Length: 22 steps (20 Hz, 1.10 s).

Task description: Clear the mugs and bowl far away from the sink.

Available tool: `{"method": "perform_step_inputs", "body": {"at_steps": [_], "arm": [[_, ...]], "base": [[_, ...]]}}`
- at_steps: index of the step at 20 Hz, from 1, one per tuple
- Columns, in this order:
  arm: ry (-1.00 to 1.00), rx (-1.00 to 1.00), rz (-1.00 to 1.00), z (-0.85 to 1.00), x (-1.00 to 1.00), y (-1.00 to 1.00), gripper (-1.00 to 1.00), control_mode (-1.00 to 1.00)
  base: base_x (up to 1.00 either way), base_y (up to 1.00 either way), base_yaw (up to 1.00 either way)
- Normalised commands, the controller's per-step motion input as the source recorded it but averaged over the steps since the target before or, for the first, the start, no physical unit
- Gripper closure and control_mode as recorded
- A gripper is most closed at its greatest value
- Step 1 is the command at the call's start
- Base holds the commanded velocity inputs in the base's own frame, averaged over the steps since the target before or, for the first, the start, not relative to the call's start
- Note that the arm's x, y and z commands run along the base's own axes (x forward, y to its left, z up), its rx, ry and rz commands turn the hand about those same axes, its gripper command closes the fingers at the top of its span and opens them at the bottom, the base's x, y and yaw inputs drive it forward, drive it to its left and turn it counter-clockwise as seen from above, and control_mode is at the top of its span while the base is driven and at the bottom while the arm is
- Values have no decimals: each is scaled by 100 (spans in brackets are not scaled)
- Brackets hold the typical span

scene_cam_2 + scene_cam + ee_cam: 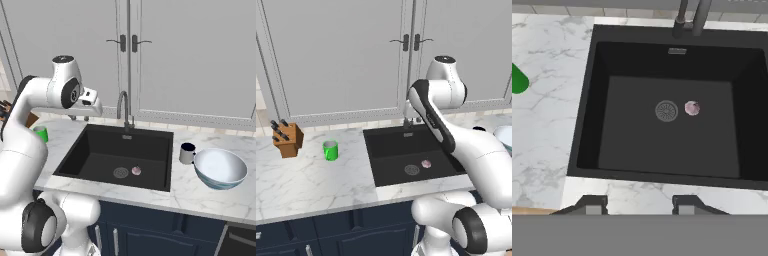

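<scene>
My gripper (638,205) is open with nothing between its fingertips, and it hangs above the front rim of the black sink (587,100), looking down into the basin. In the right base view the gripper (79,117) is over the sink's left side. The bright green mug (330,150) stands on the counter left of the sink (387,145) and shows at the hand view's left edge (518,80). Right of the sink (95,145) stand the grey-white mug (187,153) with its navy inside and the wide pale bowl (220,169), close together.
A small pink round object (692,107) lies beside the drain (666,110). The curved faucet (122,107) rises behind the basin. A wooden knife block (287,139) stands far left on the marble counter (306,185). Closed wall cabinets (336,55) hang above.
</scene>
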Motion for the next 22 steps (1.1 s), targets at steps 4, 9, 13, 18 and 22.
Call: {"method": "perform_step_inputs", "body": {"at_steps": [4, 9, 13, 18, 22], "arm": [[-6, 0, -3, -7, -21, 2, -100, -100], [-6, 0, -12, -21, -52, 78, -100, -100], [0, -2, -37, -15, -1, 100, -100, -100], [10, -17, -33, -19, -2, 100, -100, -100], [9, 0, 1, -35, 10, 100, -100, -100]], "base": [[0, 0, 0], [0, 0, 0], [0, 0, 0], [0, 0, 0], [0, 0, 0]]}}
